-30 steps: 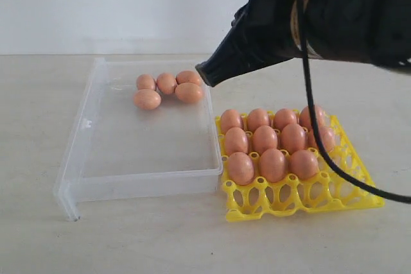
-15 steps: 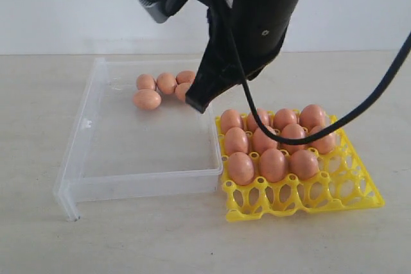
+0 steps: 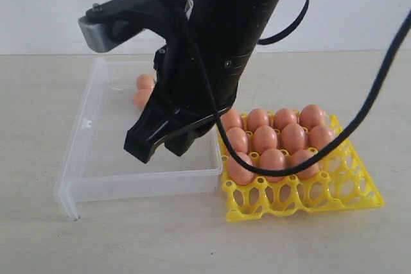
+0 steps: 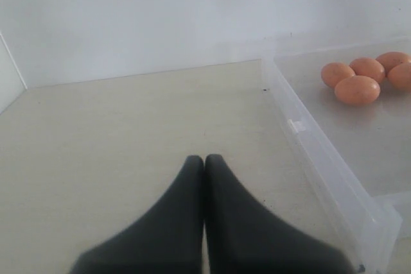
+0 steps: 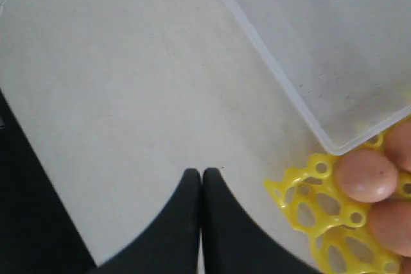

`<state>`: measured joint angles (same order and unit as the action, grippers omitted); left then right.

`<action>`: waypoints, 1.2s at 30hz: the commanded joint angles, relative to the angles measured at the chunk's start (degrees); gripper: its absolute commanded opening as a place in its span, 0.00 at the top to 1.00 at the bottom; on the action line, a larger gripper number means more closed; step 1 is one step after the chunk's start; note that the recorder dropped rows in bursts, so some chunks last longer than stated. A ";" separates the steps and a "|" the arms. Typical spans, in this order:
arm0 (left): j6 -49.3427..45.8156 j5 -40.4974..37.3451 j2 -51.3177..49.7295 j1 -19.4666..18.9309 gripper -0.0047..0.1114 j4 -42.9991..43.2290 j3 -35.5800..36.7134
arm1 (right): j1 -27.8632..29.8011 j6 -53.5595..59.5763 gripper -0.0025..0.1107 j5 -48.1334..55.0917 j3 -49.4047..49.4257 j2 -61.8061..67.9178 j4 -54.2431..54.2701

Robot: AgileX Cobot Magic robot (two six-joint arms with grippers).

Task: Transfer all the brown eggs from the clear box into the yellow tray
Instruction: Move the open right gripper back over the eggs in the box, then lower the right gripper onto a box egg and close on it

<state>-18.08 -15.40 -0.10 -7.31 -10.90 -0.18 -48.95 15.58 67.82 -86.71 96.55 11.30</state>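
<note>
The right gripper (image 3: 157,147), on its bulky black arm, is hanging low, and in the exterior view its tips are showing in front of the floor of the shallow rectangular clear plastic box (image 3: 141,183). Its fingers (image 5: 186,187) are pressing flat against each other, clenched on nothing. Its wrist view is showing the pale table (image 5: 115,81) beneath the tips, with a corner of the box and a corner of the bright yellow plastic lattice egg tray (image 3: 302,200) close by. The left gripper (image 4: 205,158) is hovering over bare table beside the box, likewise clenched and empty. Five small oval orange-brown eggs (image 4: 358,90) are lying clustered at the box's far end, touching one another. Eleven more are sitting in the tray's cups, and the tray is standing just beside the box on its right
</note>
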 commanded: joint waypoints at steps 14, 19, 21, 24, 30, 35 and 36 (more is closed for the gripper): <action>0.52 0.56 0.10 -0.08 1.00 -0.41 0.18 | 1.22 3.08 0.98 -2.26 -3.50 1.90 7.00; 0.52 0.56 0.10 -0.08 1.00 -0.41 0.18 | 1.22 3.48 0.98 -4.58 -3.50 2.25 7.00; 0.52 0.56 0.10 -0.08 1.00 -0.41 0.18 | 1.22 3.77 0.98 -5.49 -3.50 2.25 7.00; 0.52 0.45 0.10 -0.08 1.00 -0.41 0.18 | 1.11 4.24 0.98 -8.96 -3.50 2.25 7.13; 0.52 0.45 0.10 -0.08 1.00 -0.41 0.18 | 1.11 4.24 0.98 -23.12 -3.50 2.15 11.96; 0.52 0.45 0.10 -0.08 1.00 -0.41 0.18 | 1.01 4.91 0.98 -37.12 -3.50 2.25 16.18; 0.52 0.45 0.10 -0.08 1.00 -0.41 0.18 | 1.01 5.67 0.98 -39.92 -3.50 2.49 16.33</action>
<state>-18.08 -15.40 -0.10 -7.31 -10.90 -0.18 -48.01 19.56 35.34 -89.64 98.86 26.29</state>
